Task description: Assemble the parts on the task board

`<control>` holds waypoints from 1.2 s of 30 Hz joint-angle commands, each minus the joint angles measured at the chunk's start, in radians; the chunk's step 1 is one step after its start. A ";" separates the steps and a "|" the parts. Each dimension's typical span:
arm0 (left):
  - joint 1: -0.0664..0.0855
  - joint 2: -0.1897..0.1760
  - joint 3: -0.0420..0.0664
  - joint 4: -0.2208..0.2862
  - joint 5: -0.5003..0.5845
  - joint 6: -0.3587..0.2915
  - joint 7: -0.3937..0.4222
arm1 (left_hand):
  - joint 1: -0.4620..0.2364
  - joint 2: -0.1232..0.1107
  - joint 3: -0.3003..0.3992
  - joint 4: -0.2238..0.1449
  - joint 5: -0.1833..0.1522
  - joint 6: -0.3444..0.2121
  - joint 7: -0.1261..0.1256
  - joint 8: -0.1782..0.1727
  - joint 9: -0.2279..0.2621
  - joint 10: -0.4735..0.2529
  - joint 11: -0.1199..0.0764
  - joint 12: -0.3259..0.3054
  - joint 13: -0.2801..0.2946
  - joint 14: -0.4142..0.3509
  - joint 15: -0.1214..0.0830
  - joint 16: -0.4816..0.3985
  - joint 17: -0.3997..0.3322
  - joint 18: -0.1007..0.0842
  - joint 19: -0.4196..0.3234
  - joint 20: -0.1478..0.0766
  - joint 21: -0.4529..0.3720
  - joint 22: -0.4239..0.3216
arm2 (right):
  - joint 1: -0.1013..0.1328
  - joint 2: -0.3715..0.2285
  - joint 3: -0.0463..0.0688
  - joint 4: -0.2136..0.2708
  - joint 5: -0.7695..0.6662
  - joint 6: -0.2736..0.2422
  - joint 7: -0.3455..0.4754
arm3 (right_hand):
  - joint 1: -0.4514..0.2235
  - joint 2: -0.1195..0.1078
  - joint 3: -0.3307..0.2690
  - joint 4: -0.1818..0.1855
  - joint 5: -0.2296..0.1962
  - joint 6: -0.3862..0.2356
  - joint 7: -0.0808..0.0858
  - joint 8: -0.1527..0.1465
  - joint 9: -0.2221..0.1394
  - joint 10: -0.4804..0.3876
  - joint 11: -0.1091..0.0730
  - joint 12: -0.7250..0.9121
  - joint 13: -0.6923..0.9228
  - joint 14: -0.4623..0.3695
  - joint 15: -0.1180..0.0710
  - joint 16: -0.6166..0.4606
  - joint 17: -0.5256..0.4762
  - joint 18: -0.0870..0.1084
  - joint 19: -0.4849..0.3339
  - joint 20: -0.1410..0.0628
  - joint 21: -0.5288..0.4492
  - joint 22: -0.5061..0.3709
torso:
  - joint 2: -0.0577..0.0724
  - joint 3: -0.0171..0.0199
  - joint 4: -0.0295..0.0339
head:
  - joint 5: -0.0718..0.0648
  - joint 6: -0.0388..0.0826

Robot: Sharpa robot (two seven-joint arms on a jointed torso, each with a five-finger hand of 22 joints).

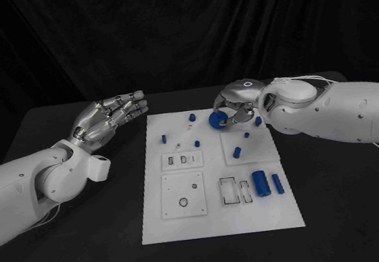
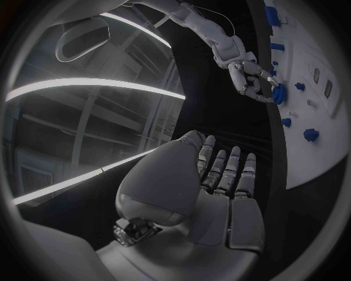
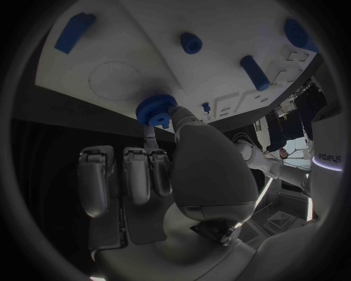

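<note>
The white task board (image 1: 221, 213) lies in the middle of the black table. Over its far right part my right hand (image 1: 235, 106) pinches a blue toothed gear (image 1: 216, 120) between thumb and a finger. The right wrist view shows that gear (image 3: 154, 111) at the fingertips, just above the board (image 3: 131, 64) near a faint round outline. My left hand (image 1: 108, 119) hovers beside the board's far left corner, turned on its side, fingers extended and holding nothing. The left wrist view shows this hand (image 2: 219, 187) open, with the right hand (image 2: 252, 79) and gear (image 2: 278, 93) beyond it.
Small blue pegs (image 1: 163, 137) (image 1: 191, 115) (image 1: 237, 152) stand on the board's far half. Two blue cylinders (image 1: 262, 183) (image 1: 277, 183) lie near its right edge, beside rectangular slots (image 1: 229, 191). A square plate with a round hole (image 1: 183, 196) sits near the front left.
</note>
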 commanded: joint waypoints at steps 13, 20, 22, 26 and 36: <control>-0.001 0.007 0.001 -0.001 0.003 0.016 0.004 | 0.000 -0.009 0.008 0.000 0.003 0.001 0.002 0.006 0.001 -0.006 -0.001 0.004 0.000 -0.005 0.000 -0.004 -0.001 -0.012 -0.008 0.001 -0.004 -0.001 | 0.011 0.071 0.001 -0.027 -0.008 0.001 0.029 | 0.000 0.010 0.002 0.007 -0.005 0.005 0.005 0.001 0.000 0.106 0.009 0.003 0.263 0.105 0.003 0.003 0.263 -0.008 0.104 0.005 0.003 0.263 | -0.003 -0.0017 0.0008 | 0.021 -0.007; -0.001 0.011 0.001 -0.003 0.003 0.015 0.003 | 0.000 -0.009 0.008 0.000 0.003 0.001 0.002 0.006 0.001 -0.006 -0.001 0.004 0.000 -0.005 0.000 -0.004 -0.001 -0.012 -0.008 0.001 -0.004 -0.001 | 0.015 0.100 0.001 -0.034 -0.008 0.012 0.039 | 0.001 0.010 0.002 0.006 -0.005 0.006 0.006 0.001 0.000 0.106 0.010 0.003 0.263 0.105 0.003 0.003 0.263 -0.008 0.104 0.005 0.003 0.263 | -0.001 -0.0018 0.0074 | 0.017 -0.007; -0.001 0.012 0.001 -0.003 0.003 0.015 0.003 | 0.000 -0.009 0.008 0.000 0.003 0.001 0.002 0.006 0.001 -0.006 -0.001 0.004 0.000 -0.005 0.000 -0.004 -0.001 -0.012 -0.008 0.001 -0.004 -0.001 | 0.016 0.107 0.001 -0.036 -0.008 0.018 0.042 | 0.001 0.010 0.002 0.006 -0.005 0.006 0.006 0.001 0.000 0.106 0.010 0.003 0.263 0.105 0.003 0.003 0.263 -0.008 0.104 0.005 0.003 0.263 | -0.001 -0.0019 0.0063 | 0.020 -0.008; -0.001 0.015 0.001 -0.004 0.003 0.015 0.003 | 0.000 -0.009 0.008 0.000 0.003 0.001 0.002 0.006 0.001 -0.006 -0.001 0.004 0.000 -0.005 0.000 -0.004 -0.001 -0.012 -0.008 0.001 -0.004 -0.001 | 0.017 0.120 0.001 -0.042 -0.008 0.028 0.048 | 0.002 0.011 0.003 0.006 -0.005 0.005 0.007 0.000 -0.001 0.106 0.011 0.003 0.263 0.105 0.003 0.003 0.263 -0.008 0.104 0.005 0.003 0.263 | -0.002 -0.0022 0.0059 | 0.022 -0.010; -0.001 0.017 0.001 -0.005 0.003 0.014 0.005 | 0.000 -0.009 0.008 0.000 0.003 0.001 0.002 0.006 0.001 -0.006 -0.001 0.004 0.000 -0.005 0.000 -0.004 -0.001 -0.012 -0.008 0.001 -0.004 -0.001 | 0.018 0.148 0.001 -0.067 0.014 0.059 0.056 | 0.003 0.012 0.004 0.004 -0.009 0.004 0.009 -0.002 -0.002 0.106 0.013 0.003 0.263 0.105 0.005 0.003 0.263 -0.008 0.104 0.007 0.003 0.263 | -0.001 -0.0031 0.0068 | 0.020 -0.014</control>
